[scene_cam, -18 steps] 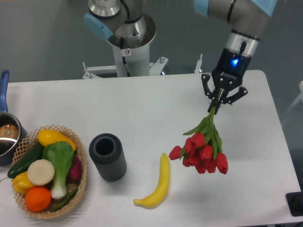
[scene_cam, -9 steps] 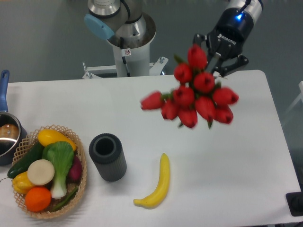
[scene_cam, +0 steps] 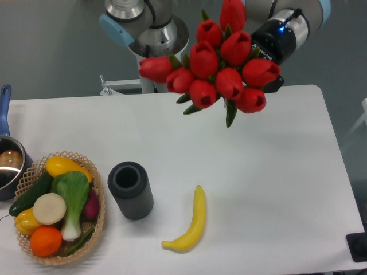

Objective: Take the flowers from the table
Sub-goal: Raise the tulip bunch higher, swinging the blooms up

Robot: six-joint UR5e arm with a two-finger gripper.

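The flowers (scene_cam: 213,64), a bunch of red tulips with green leaves, hang high above the table (scene_cam: 275,172), their heads turned toward the camera and looming large. My gripper (scene_cam: 274,50) sits right behind them at the upper right, shut on the stems. The blooms hide the fingers and the stems. Nothing of the bunch touches the tabletop.
A dark ribbed cylinder cup (scene_cam: 131,189) stands left of centre, and a yellow banana (scene_cam: 191,223) lies near the front edge. At the left sit a wicker basket (scene_cam: 98,220) of vegetables and a pot (scene_cam: 10,163) with a blue handle. The robot base (scene_cam: 155,43) stands behind the table.
The gripper has lifted the flowers higher above the table and tipped them upward. The bunch rose toward the camera and shifted slightly left, so its heads now face the lens.
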